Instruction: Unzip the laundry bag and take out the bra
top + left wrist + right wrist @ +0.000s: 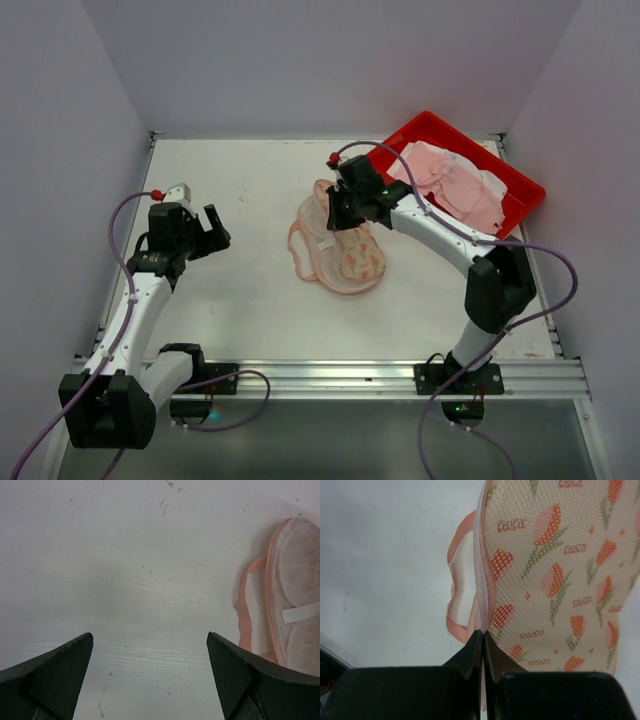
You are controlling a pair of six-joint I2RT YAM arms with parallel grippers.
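Over the table's (pixel 250 180) centre in the top view, the bag (pixel 345 258) lies unzipped, its two halves parted. The right hand (pixel 335 212) sits at the bag's 12 o'clock end, pressed together on its edge. The left hand (pixel 212 232) hovers well apart at the bag's 9 o'clock, spread wide. A red tray (pixel 400 135) stands at the bag's 1 o'clock with pale pink garments (pixel 450 180) in it.

Left wrist view: both fingers (pixel 50 675) stand wide over bare table. The bag's mesh-lined half, edged in pink, lies at 3 o'clock.

Right wrist view: the fingertips pinch the pink zipper edge of the printed shell, which runs up toward 12 o'clock. The bag's pink handle loop shows at 10 o'clock. Whether a bra is inside, I cannot tell.
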